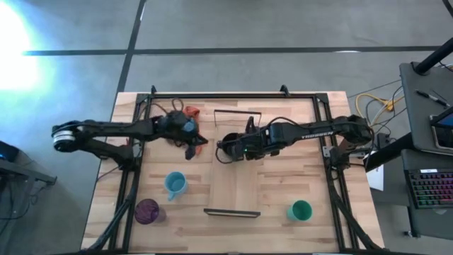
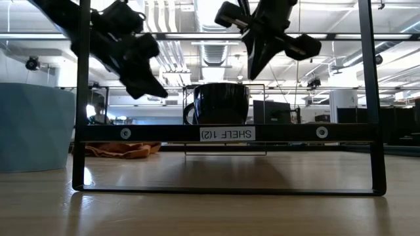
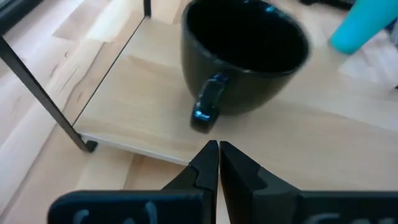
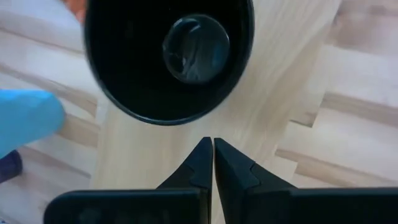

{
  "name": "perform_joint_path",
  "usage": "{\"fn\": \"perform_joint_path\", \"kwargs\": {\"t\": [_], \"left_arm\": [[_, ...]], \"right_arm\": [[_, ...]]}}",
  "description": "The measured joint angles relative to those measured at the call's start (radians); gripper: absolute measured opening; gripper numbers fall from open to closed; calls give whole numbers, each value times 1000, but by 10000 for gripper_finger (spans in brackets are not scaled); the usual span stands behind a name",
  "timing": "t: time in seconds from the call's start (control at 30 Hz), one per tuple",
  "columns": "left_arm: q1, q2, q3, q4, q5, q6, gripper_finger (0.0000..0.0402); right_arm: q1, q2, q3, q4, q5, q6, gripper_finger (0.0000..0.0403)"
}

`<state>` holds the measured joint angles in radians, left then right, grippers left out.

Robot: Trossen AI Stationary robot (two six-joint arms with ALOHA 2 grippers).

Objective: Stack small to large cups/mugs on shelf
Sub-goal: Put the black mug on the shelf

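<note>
Sitting upright mid-shelf [image 1: 232, 185] as stack base: black mug [image 1: 228, 149]. Right gripper [image 4: 212, 147] and left gripper [image 3: 219, 151] hover beside it, fingers pressed together, empty.

Black mug [image 1: 228, 150] on shelf [image 1: 232, 185], far half; handled cup [image 1: 175, 184] left of shelf; another cup [image 1: 300, 210] right.

shelf [image 2: 226, 134] rail label: "SHELF 1(2)" | right arm [image 1: 318, 132]: "TROSSEN"
</note>
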<state>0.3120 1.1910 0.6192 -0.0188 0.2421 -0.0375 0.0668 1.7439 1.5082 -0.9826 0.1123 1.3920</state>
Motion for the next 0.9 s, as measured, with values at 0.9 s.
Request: {"fn": "perform_joint_path", "kwargs": {"t": [0.9], "left_arm": [[28, 309, 217, 70, 22, 71, 0]], "right_arm": [[0, 1, -140, 228, 74, 53, 9]]}}
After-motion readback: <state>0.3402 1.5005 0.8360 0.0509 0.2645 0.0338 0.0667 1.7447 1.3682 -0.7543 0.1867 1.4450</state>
